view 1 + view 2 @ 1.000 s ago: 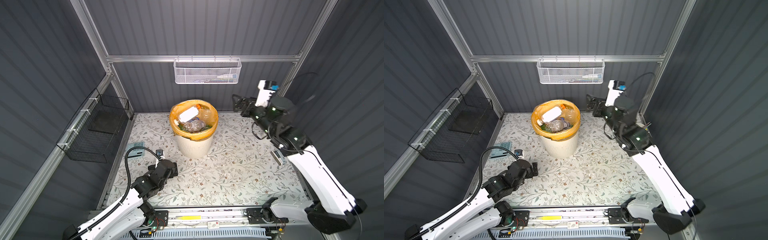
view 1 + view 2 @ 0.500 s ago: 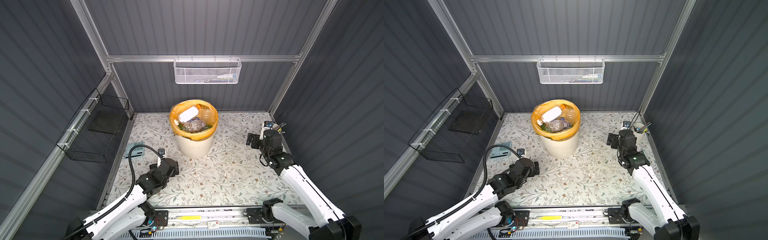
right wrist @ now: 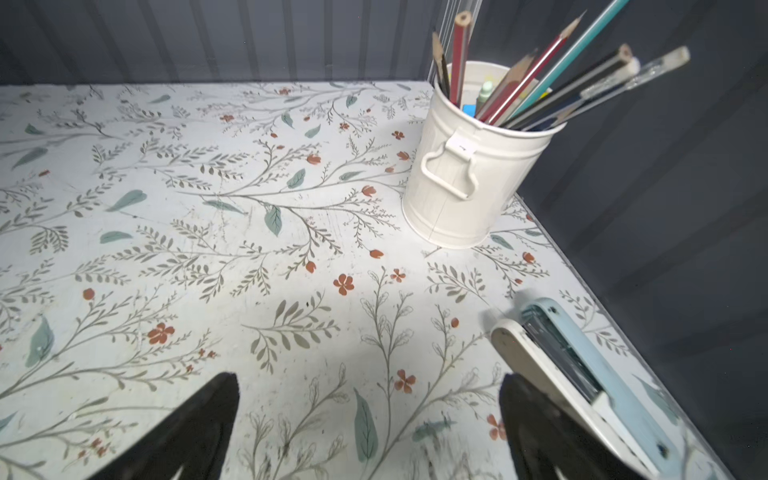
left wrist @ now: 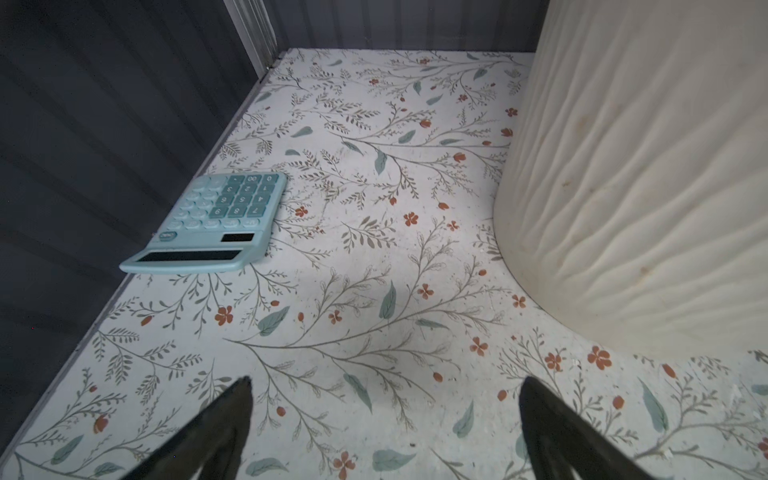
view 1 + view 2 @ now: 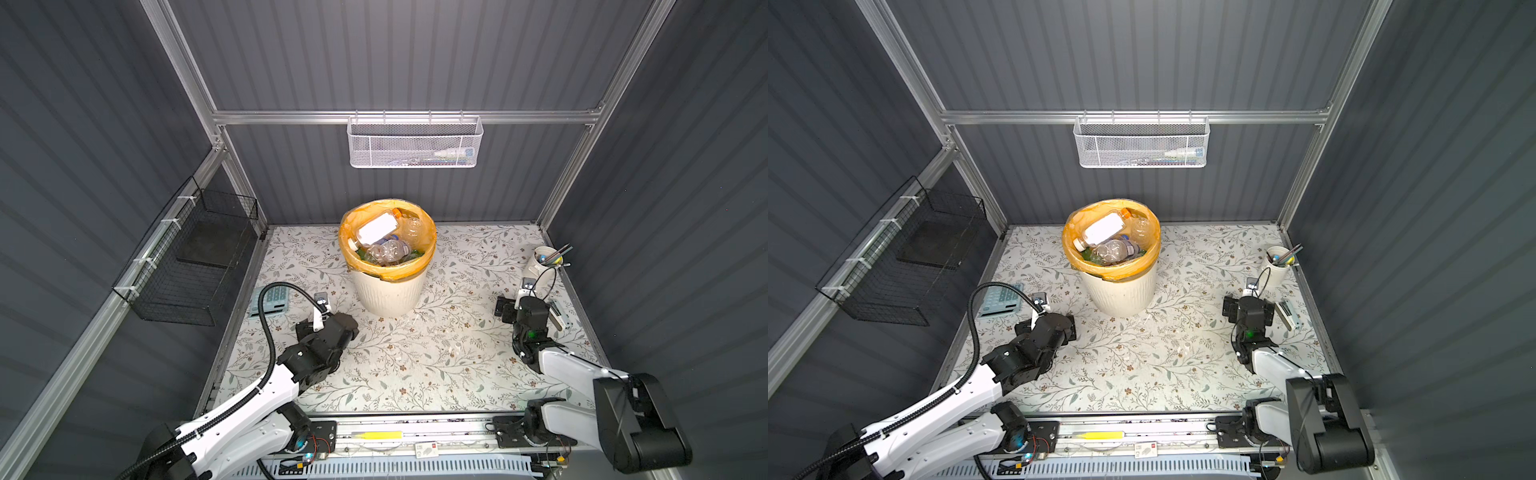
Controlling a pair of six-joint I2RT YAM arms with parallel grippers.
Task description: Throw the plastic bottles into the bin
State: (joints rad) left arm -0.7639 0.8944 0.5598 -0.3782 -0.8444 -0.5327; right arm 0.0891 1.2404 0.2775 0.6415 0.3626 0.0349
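The bin (image 5: 388, 291) (image 5: 1121, 293), a cream ribbed bucket with an orange-yellow liner, stands at the back middle of the floral table. Several plastic bottles (image 5: 384, 249) (image 5: 1111, 249) lie piled inside it, one with a white label and an orange cap. No bottle shows on the table. My left gripper (image 5: 328, 322) (image 4: 384, 384) hovers low at the front left of the bin's wall (image 4: 644, 187), open and empty. Near the table's right edge my right gripper (image 5: 525, 309) (image 3: 370, 377) is also open and empty, just above the tabletop.
A teal calculator (image 5: 272, 301) (image 4: 216, 220) lies by the left wall. A white cup of pens (image 5: 544, 259) (image 3: 469, 178) and a stapler (image 5: 557, 316) (image 3: 582, 382) sit by the right gripper. A white mesh basket (image 5: 415, 143) and a black wire basket (image 5: 195, 257) hang on the walls.
My right arm has swung down from high at the back right to just above the table beside the stapler. The left arm has hardly moved.
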